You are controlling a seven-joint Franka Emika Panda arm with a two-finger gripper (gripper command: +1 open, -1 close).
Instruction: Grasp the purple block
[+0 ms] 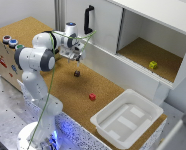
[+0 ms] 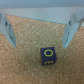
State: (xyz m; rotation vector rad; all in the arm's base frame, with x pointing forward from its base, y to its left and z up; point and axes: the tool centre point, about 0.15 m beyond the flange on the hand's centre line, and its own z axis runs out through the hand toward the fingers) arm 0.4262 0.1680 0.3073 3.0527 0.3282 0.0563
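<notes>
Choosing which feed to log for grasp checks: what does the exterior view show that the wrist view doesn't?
Only the exterior view shows the red cube, the yellow-green cube in the cabinet and the white tray. Only the wrist view shows the yellow ring mark on the purple block and both open fingers flanking it. Both show the purple block, the gripper and the cork surface.

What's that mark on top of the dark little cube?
A yellow-green ring on the block, clearest in the wrist view.
</notes>
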